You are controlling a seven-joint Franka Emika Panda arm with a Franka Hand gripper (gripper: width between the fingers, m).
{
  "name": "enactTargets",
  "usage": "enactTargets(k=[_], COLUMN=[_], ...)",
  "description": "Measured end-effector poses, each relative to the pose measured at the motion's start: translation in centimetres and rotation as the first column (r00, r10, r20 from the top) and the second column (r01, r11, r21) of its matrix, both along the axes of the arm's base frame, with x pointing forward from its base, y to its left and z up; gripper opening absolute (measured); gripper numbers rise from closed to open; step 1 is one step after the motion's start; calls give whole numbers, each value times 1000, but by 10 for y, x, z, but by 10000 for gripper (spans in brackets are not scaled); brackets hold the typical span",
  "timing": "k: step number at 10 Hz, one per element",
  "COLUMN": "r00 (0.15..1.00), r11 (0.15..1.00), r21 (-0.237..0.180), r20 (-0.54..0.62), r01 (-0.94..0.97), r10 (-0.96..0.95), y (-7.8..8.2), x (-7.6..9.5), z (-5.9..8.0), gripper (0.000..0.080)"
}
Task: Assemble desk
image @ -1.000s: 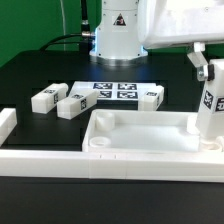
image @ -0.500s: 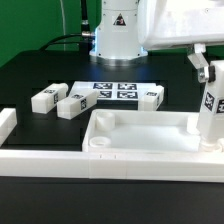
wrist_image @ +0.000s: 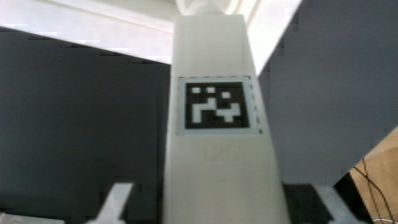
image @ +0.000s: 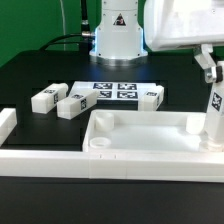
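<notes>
The pincer (image: 206,68) is clamped on one white leg (image: 213,112), which stands a little tilted at the desk panel's (image: 140,130) corner on the exterior view's right. Three other legs (image: 72,103) lie on the black counter (image: 40,70) beside the marker board (image: 112,90).

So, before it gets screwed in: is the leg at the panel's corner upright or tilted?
Slightly tilted: in the exterior view the leg leans toward that view's right at the panel corner.
</notes>
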State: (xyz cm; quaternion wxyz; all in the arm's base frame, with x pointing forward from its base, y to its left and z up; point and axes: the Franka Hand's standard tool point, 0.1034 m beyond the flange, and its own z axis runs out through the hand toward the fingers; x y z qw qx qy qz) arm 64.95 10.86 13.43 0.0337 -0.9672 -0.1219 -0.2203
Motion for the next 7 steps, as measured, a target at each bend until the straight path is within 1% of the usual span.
enactTargets(k=[7], r00=[1000], r11=[1000], r21=[-2], r20=[1], r01=[-4], r10=[4], y=[0], x=[0], z=[1], gripper=[291])
